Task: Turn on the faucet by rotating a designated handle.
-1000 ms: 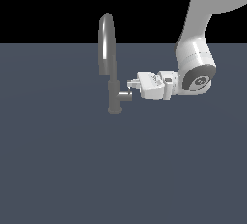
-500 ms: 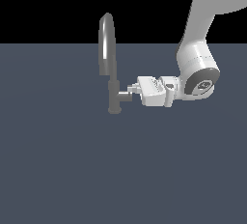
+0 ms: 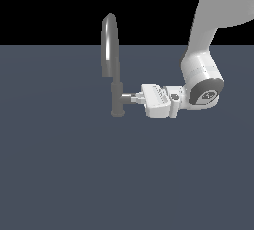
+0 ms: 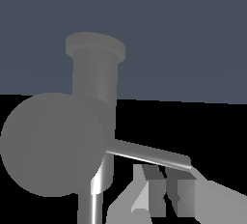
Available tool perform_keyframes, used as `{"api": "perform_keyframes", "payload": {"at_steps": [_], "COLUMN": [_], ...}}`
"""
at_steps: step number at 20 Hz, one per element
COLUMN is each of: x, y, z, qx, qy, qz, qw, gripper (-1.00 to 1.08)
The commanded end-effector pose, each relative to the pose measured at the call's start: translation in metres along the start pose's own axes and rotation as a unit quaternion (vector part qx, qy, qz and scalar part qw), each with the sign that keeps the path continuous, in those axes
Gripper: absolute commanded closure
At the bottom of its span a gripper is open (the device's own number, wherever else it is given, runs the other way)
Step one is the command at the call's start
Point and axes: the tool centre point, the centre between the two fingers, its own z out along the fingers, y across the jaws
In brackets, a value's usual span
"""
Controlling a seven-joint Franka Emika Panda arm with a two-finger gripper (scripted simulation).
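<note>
The faucet (image 3: 115, 70) stood on the dark grey table (image 3: 64, 174), a little toward the exterior view's left of the middle, its narrow gooseneck spout rising high above a short cylindrical column. From that column the handle (image 3: 128, 96) jutted sideways toward the exterior view's right, a short grey stub. The white arm (image 3: 203, 65) came down from the upper right of the exterior view and bent at the wrist, so that the pincer (image 3: 136, 97) lay level and pointed at the column, its tip meeting the outer end of the stub.

In the wrist view the handle's round end face (image 4: 53, 143) filled much of the picture, with the column (image 4: 95, 85) behind it and a thin rod lever (image 4: 149, 154) running out from the stub. The pale fingers (image 4: 181, 194) showed just beside the rod's far end, both of them below it. Whether they pressed on the rod or merely lay near it I could not tell, so the pincer's state stayed uncertain.
</note>
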Motion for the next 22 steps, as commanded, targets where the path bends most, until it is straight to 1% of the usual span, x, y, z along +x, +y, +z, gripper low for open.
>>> {"api": "perform_keyframes", "payload": {"at_steps": [1,3,4,5,17,18,19,22], "x": [0.028,0.041,0.041,0.017,0.068,0.068,0.035,0.045], "y": [0.01,0.013,0.013,0.002,-0.002,-0.002,-0.012,-0.015], "z": [0.0,0.0,0.0,0.0,0.0,0.0,-0.003,-0.003], "qx": [0.002,0.002,0.002,0.0,0.002,0.002,-0.003,-0.002], "qy": [0.001,0.001,0.001,-0.001,0.001,0.001,-0.005,-0.004], "qz": [0.016,0.02,0.02,0.001,0.019,0.019,-0.005,-0.001], "qw": [0.9999,0.9998,0.9998,1.0,0.9998,0.9998,1.0,1.0], "gripper": [1.08,1.08,1.08,1.08,1.08,1.08,1.08,1.08]}}
